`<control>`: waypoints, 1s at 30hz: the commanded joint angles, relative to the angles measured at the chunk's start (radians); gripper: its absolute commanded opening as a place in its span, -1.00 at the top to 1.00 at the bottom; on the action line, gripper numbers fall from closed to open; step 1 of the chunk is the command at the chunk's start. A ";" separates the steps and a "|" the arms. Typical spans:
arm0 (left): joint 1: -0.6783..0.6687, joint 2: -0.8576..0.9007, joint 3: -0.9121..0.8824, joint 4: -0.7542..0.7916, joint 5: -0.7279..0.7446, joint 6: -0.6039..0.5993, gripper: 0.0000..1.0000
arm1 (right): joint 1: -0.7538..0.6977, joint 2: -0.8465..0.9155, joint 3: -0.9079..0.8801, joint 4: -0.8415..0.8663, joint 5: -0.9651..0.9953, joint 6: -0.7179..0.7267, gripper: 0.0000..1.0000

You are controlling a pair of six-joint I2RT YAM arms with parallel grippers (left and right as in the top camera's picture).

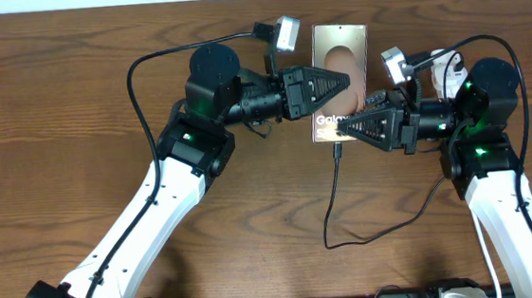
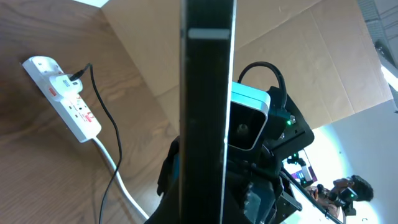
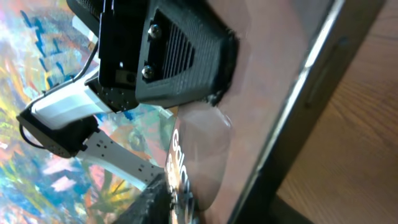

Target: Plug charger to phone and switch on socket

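Phone (image 2: pixel 207 112) against the shut left jaws; right jaws' opening unclear.

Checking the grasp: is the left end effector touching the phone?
Touching. The right wrist view shows a finger of the left end effector lying flat on the phone screen.

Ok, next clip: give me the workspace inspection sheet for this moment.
Surface: brown wooden table.
Job's things: phone screen up between the arms; socket beside the right arm, white adapter in it; charger runs to the phone's near edge, seating cannot be told.
Clutter: nothing seen.
Grippers: left gripper shut against the phone, a finger on its screen; right gripper at the phone's near edge, jaws unclear.
Cables: charger loops across the table; white cord leaves the socket.
Surroundings: cardboard panels behind the table.
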 commanded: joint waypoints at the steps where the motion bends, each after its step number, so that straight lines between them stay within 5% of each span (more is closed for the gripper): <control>1: -0.003 -0.005 0.013 0.013 0.038 0.003 0.85 | -0.002 -0.004 0.013 -0.001 0.001 -0.005 0.50; 4: -0.003 -0.005 0.013 0.013 0.048 0.003 0.84 | -0.002 -0.004 0.013 -0.001 0.001 -0.005 0.70; 9: -0.003 -0.005 0.013 0.013 0.043 0.003 -0.04 | -0.002 -0.004 0.013 -0.001 0.001 -0.005 0.89; 13: 0.011 -0.005 0.013 0.013 0.027 0.048 -0.40 | -0.002 -0.004 0.013 -0.002 0.001 -0.005 0.98; 30: 0.269 -0.005 0.013 0.013 -0.016 0.055 -0.91 | -0.001 0.089 0.013 -0.068 0.102 -0.028 0.98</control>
